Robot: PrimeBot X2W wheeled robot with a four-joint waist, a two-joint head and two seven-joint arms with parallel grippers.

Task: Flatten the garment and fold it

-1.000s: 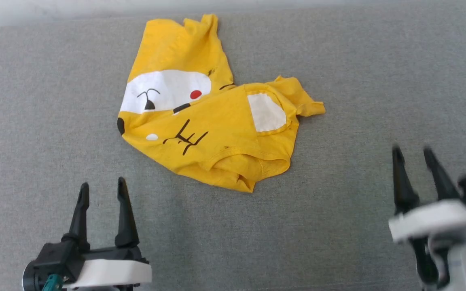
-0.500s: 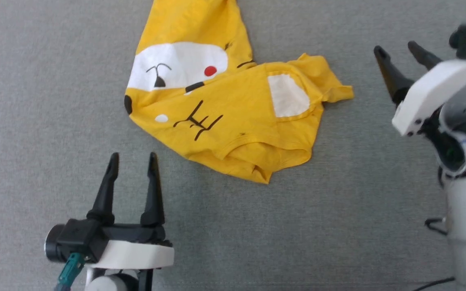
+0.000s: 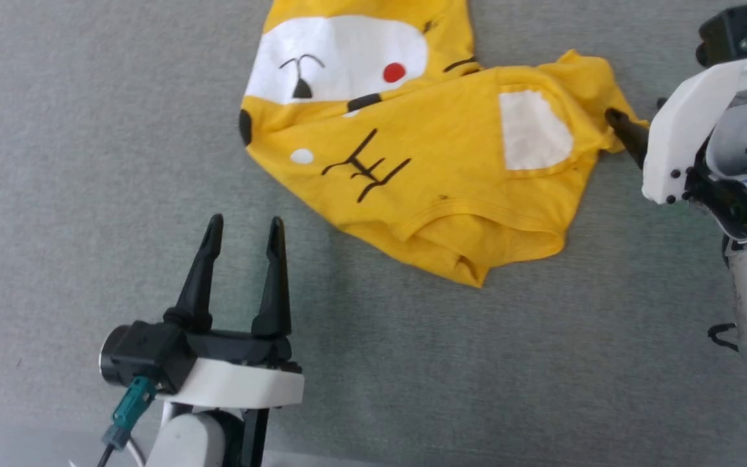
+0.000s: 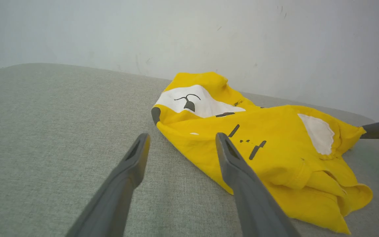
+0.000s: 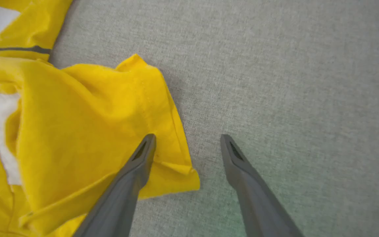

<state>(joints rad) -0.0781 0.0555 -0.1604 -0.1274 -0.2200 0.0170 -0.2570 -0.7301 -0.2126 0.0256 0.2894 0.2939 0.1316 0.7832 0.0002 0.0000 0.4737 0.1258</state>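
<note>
The head view is showing the whole layout: one yellow T-shirt (image 3: 451, 188) is lying crumpled on the grey cushion (image 3: 88, 130), reaching past the top edge. The left wrist view is adding a pale wall (image 4: 110, 33) behind the cushion. The right wrist view is giving a close look at the sleeve (image 5: 110, 108).

In the head view the shirt's long axis is running diagonally from upper left, where the face print is lying, to lower right. The sleeve is pointing toward the robot's right.

Two grippers are working. The left gripper (image 3: 246, 224) is hovering spread and empty near the shirt's edge. The right gripper (image 5: 187, 138) is also spread, one finger over the sleeve and one over bare cushion; I cannot tell if it is touching.
</note>
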